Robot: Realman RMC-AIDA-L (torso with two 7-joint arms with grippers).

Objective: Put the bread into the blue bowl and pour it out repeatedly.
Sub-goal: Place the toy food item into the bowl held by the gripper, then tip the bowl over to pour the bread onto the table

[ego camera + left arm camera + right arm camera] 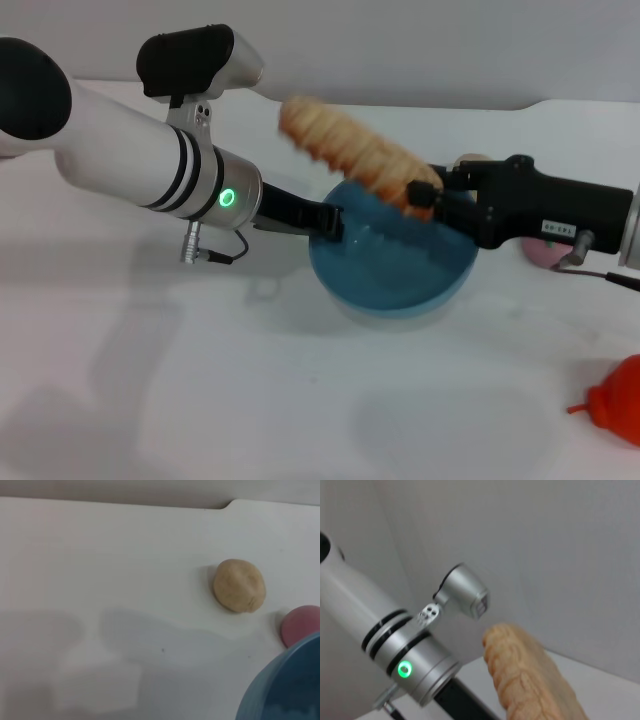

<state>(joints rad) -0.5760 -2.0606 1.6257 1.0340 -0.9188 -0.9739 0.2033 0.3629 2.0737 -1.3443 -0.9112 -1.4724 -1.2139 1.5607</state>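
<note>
The bread (345,145) hangs tilted above the blue bowl (400,285), ridged orange-and-cream side facing me, its lower end pinched in my right gripper (422,196), which reaches in from the right over the bowl's far rim. The loaf's upper end points up and to the left. In the right wrist view the bread (530,680) fills the lower middle. My left gripper (326,221) sits at the bowl's left rim, its black fingers closed on the edge. The left wrist view shows only a slice of the blue bowl (287,685). The bowl looks empty inside.
A small round tan ball (239,585) lies on the white table behind the bowl, and a pink ball to the right of the bowl; the pink ball (545,252) is partly hidden by my right arm. A red object (615,400) sits at the front right. A wall stands behind the table.
</note>
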